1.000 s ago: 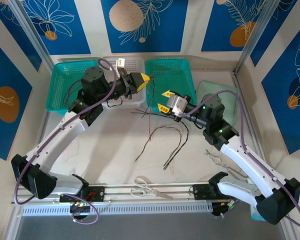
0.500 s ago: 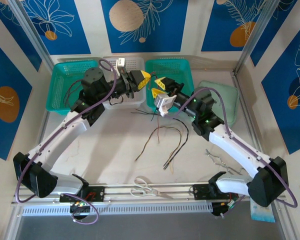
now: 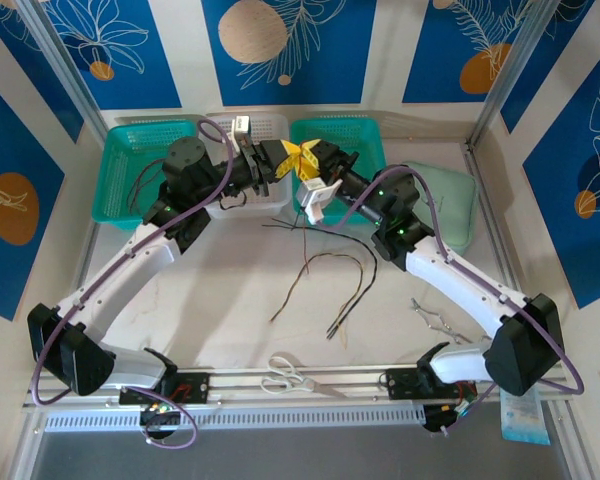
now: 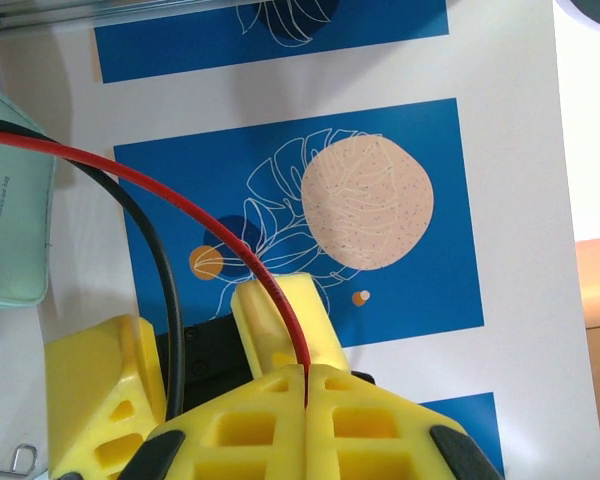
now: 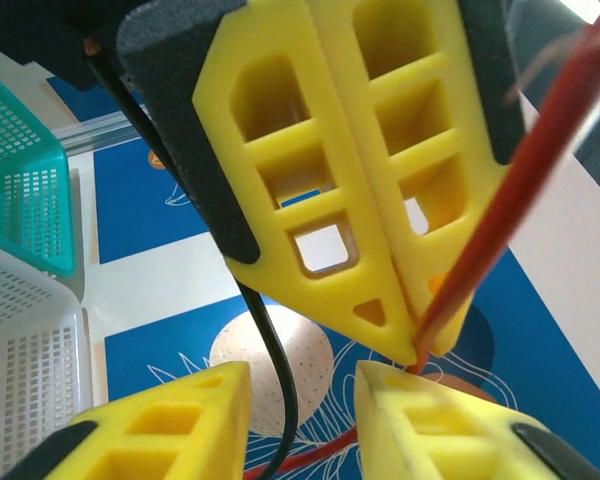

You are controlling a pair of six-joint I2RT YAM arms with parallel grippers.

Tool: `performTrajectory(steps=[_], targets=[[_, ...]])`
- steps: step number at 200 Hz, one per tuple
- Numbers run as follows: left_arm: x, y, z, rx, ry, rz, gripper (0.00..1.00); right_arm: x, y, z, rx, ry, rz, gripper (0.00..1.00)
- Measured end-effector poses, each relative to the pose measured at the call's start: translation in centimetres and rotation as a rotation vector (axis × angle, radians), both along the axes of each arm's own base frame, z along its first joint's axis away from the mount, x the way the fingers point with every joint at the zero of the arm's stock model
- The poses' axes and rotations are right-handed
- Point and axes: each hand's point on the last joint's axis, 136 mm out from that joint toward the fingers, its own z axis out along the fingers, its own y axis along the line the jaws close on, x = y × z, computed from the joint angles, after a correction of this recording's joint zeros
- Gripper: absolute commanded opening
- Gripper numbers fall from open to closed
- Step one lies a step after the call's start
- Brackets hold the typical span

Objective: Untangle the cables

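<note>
The cables (image 3: 330,256) look light, limp and thin to us, best pinched close to a free end. From above, loose strands sprawl mid-table (image 3: 210,290), while the left gripper (image 3: 288,152) and right gripper (image 3: 312,165) meet near the far edge. On the left wrist, the jaws clamp the red cable (image 4: 180,200). On the right wrist, the jaws stand apart around the black cable (image 5: 273,350).

text: none legible | only candidate: a short line of small dark print on the pale mint-green, round-cornered plastic item (image 4: 15,230) at the left edge of the left wrist view, too small and blurred to read | blue-and-white wall panels (image 4: 310,200): leaf outlines and dots, decoration only
</note>
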Motion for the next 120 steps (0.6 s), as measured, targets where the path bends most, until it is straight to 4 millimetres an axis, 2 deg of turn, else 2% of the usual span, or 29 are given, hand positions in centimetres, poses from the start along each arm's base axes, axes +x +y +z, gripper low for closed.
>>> performTrajectory(steps=[31,48,65,97,120], targets=[[0.0,0.0,0.1,-0.009,0.008,-0.002,0.0,0.5,0.5,-0.7,-0.015,0.004,0.0,0.28],[0.0,0.0,0.1,-0.009,0.008,-0.001,0.0,0.9,0.7,-1.3,-0.025,0.008,-0.002,0.17],[0.0,0.0,0.1,-0.008,0.008,-0.001,0.0,1.2,0.8,-1.6,-0.027,0.018,-0.007,0.0],[0.1,0.1,0.1,-0.006,0.009,0.002,0.0,1.0,0.8,-1.5,-0.032,0.01,-0.009,0.0],[0.5,0.6,0.1,-0.005,0.007,0.015,0.0,-0.2,0.1,-1.7,-0.038,0.004,-0.007,0.0]])
